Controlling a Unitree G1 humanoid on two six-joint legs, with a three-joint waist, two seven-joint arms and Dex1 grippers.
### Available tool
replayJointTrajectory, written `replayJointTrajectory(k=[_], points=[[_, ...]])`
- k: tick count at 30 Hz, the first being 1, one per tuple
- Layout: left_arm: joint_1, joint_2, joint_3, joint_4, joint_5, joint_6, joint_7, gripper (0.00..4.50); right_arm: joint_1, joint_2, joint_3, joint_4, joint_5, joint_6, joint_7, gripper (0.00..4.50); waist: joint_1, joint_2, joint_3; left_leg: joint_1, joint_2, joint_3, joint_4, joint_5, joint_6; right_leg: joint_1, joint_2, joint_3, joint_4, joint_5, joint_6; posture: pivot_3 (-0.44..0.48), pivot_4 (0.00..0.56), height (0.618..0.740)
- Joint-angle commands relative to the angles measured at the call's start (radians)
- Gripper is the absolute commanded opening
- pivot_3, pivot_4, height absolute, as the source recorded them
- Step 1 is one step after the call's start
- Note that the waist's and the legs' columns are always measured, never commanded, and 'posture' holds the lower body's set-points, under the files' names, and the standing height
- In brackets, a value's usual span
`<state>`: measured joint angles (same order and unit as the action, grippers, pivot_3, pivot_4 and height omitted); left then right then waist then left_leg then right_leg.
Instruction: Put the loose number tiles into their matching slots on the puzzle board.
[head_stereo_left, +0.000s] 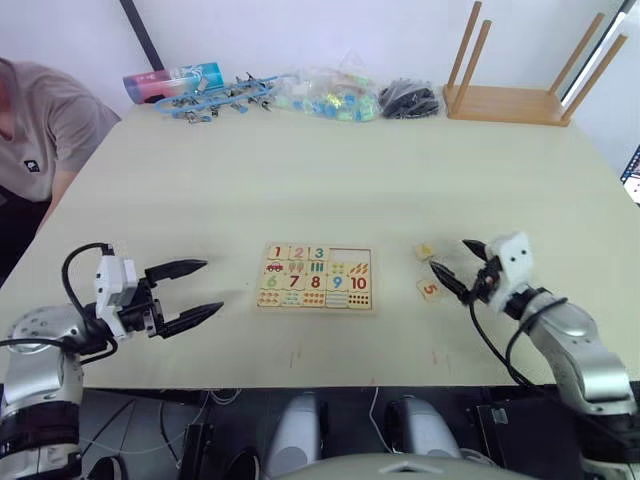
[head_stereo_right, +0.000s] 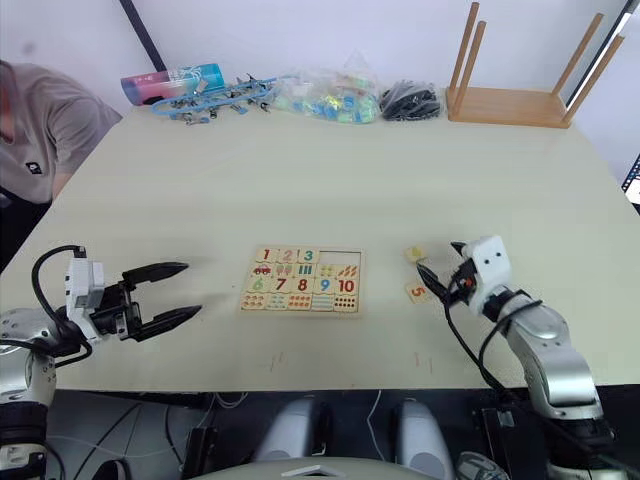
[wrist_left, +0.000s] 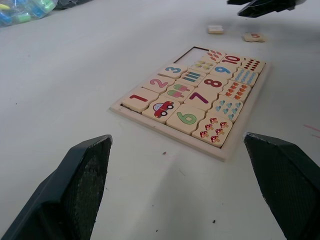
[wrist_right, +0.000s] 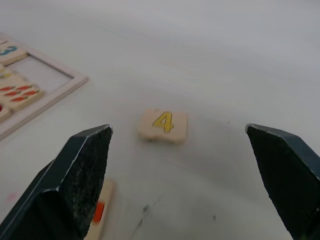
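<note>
The board (head_stereo_left: 316, 277) lies flat near the middle of the surface (head_stereo_left: 330, 170), close to the robot's edge. Its top row holds tiles 1 (head_stereo_left: 278, 252), 2 (head_stereo_left: 298, 253) and 3 (head_stereo_left: 318, 254); the two slots (head_stereo_left: 350, 256) to their right are bare wood. The lower rows show counting pictures and the numbers 6 to 10.

Two tiles lie loose on the surface to the right of the board, apart from it. The 4 tile (wrist_right: 163, 125) sits face up, farther from the robot; the 5 tile (head_stereo_left: 430, 290) lies nearer, just beside the right gripper.

The right gripper (head_stereo_left: 449, 267) hangs low over the surface next to these two tiles, its fingers spread wide and holding nothing; in the right wrist view the 4 tile lies ahead between the fingers, untouched, with the 5 tile partly hidden by one finger.

The left gripper (head_stereo_left: 196, 291) hovers to the left of the board, well apart from it, also wide open and empty, pointing toward the board.

At the far edge of the surface lie a pile of blue clips (head_stereo_left: 215, 97), a clear bag of coloured pieces (head_stereo_left: 325, 95), black cables (head_stereo_left: 408, 99) and an upturned wooden stool (head_stereo_left: 520, 80). A person's sleeve (head_stereo_left: 45, 125) shows at the far left
</note>
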<state>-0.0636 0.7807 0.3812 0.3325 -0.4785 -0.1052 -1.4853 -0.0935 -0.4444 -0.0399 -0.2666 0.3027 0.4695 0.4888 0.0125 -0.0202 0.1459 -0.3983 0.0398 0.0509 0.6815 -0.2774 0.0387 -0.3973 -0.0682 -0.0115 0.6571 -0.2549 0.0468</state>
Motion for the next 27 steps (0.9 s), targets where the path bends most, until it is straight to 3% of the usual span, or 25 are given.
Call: replayJointTrajectory(k=[1, 10, 23, 27], points=[[-0.013, 0.015, 0.003, 0.006, -0.02, -0.017, -0.021, 4.46, -0.065, -0.001, 0.025, -0.034, -0.026, 0.123, -0.058, 4.5, -0.001, 0.0, 0.0, 0.0, 0.0, 0.0, 0.0, 0.0, 0.0, 0.0, 0.0, 0.0, 0.0, 0.0, 0.0, 0.0, 0.15, 0.737], [-0.032, 0.022, 0.003, 0.02, -0.03, -0.03, -0.069, 4.46, -0.178, 0.058, 0.083, -0.007, -0.073, 0.296, -0.153, 4.5, -0.003, 0.0, 0.0, -0.001, 0.0, 0.0, 0.0, 0.0, 0.0, -0.001, 0.001, 0.0, 0.0, 0.0, 0.0, 0.0, 0.15, 0.737], [-0.048, 0.02, 0.004, 0.058, -0.038, -0.06, -0.102, 4.46, -0.179, 0.108, 0.108, -0.01, -0.11, 0.377, -0.205, 4.5, -0.006, 0.0, 0.0, -0.001, 0.0, 0.0, 0.0, 0.0, 0.0, -0.001, 0.001, 0.0, 0.0, 0.0, 0.0, 0.0, 0.15, 0.737], [-0.049, 0.018, 0.002, 0.059, -0.042, -0.063, -0.105, 4.5, -0.176, 0.122, 0.099, -0.011, -0.113, 0.384, -0.222, 2.74, -0.006, -0.001, 0.0, -0.001, 0.0, 0.0, 0.0, 0.0, 0.0, -0.001, 0.001, 0.0, 0.0, 0.0, 0.0, 0.0, 0.15, 0.737]])
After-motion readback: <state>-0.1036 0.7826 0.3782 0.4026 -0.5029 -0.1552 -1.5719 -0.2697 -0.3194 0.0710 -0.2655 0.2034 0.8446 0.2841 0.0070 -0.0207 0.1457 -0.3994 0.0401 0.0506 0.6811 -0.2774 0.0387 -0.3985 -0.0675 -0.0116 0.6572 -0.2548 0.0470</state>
